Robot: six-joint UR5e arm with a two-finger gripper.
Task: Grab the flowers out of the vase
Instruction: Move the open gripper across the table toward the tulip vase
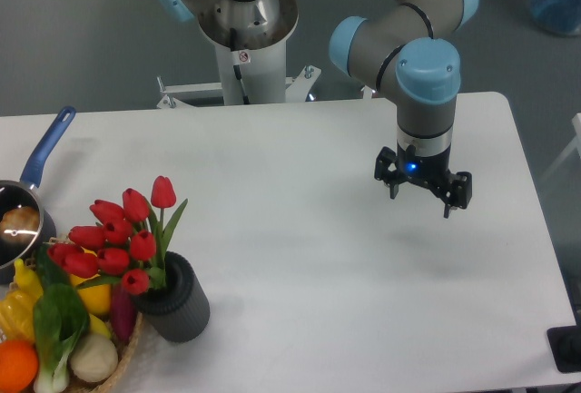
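Note:
The flowers (116,240), a bunch of red tulips with green stems and leaves, stand in the vase (179,304), a short dark grey ribbed cylinder at the front left of the white table. The blooms lean to the left, out over the vase's rim. My gripper (421,199) hangs above the right half of the table, far to the right of the vase and well apart from it. Its two black fingers stand apart with nothing between them.
A metal pan (16,222) with a blue handle (49,143) sits at the left edge. A basket of yellow, orange, purple and green vegetables (54,338) stands at the front left, touching the vase. The robot's base (241,30) is behind the table.

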